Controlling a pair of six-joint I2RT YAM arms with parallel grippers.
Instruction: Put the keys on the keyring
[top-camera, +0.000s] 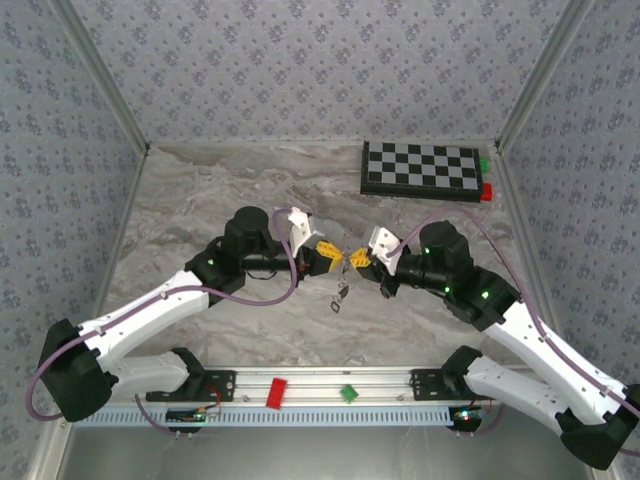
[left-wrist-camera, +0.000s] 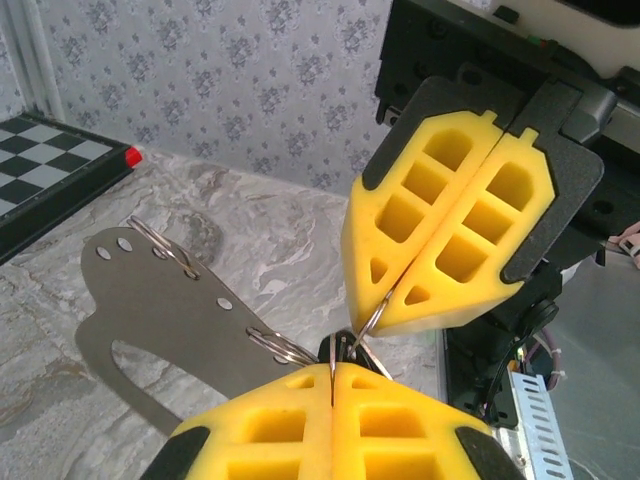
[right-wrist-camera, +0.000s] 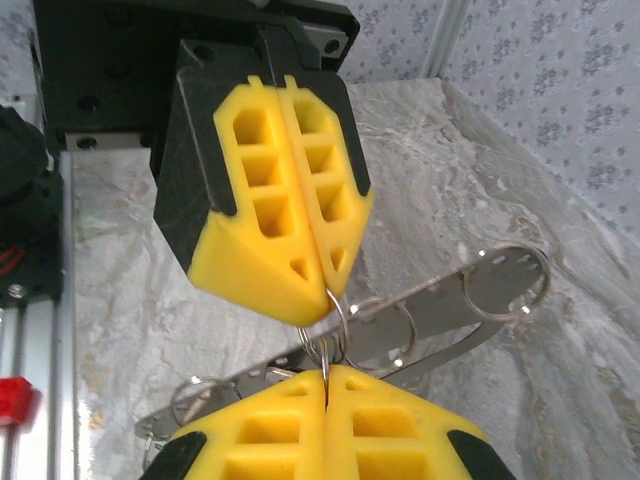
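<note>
The left gripper and the right gripper meet tip to tip over the middle of the table. From that spot, the left one is at 9 o'clock and the right one at 3 o'clock. Both pinch the keyring between them. The keys hang just under the tips, at 6 o'clock. A plate has one end close to the tips.

The board lies at 1 o'clock, near the far right corner. A corner block touches its near right corner. An edge block sits just behind that one.

On the rail at the near edge, a left rail block sits at 7 o'clock and a right rail block at 6 o'clock.
</note>
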